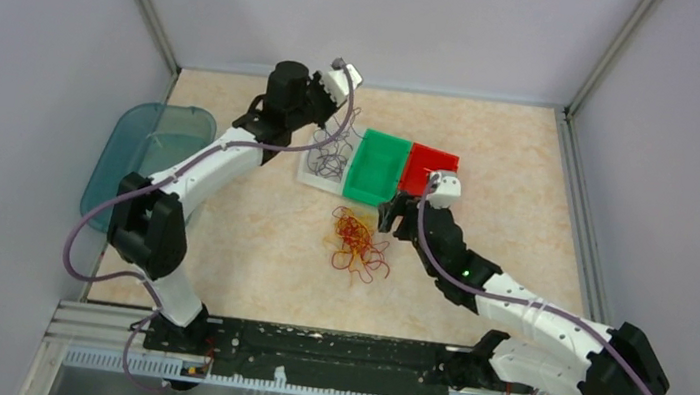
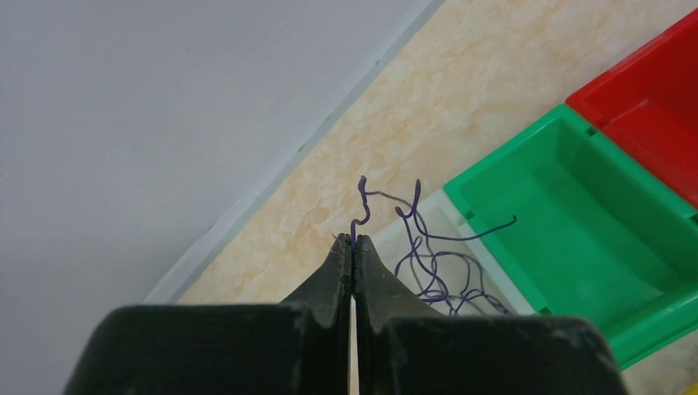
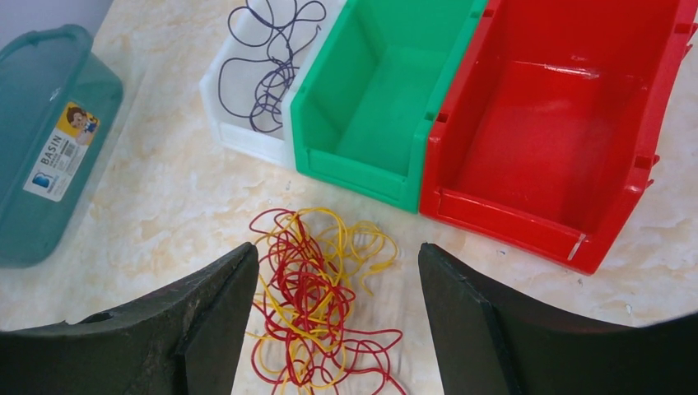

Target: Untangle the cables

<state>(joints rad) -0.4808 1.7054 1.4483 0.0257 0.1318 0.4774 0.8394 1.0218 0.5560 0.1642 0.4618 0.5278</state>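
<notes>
A tangle of red and yellow cables [image 1: 357, 244] lies on the table; in the right wrist view these cables [image 3: 317, 304] sit below and between my fingers. My right gripper [image 3: 337, 255] hovers open well above the table, to the right of the tangle's far end, with nothing in its jaws. Several dark purple cables [image 3: 272, 66] lie looped in the white bin [image 1: 314, 171]. My left gripper [image 2: 353, 240] is shut on the end of one dark purple cable [image 2: 360, 210], lifted above the white bin near the back wall, and the strand trails down to the loops [image 2: 436, 271].
A green bin [image 1: 377, 166] and a red bin [image 1: 430, 167], both without cables, stand beside the white bin at the back centre. A teal plastic basin [image 1: 146, 147] lies at the left edge. Grey walls enclose the table on three sides.
</notes>
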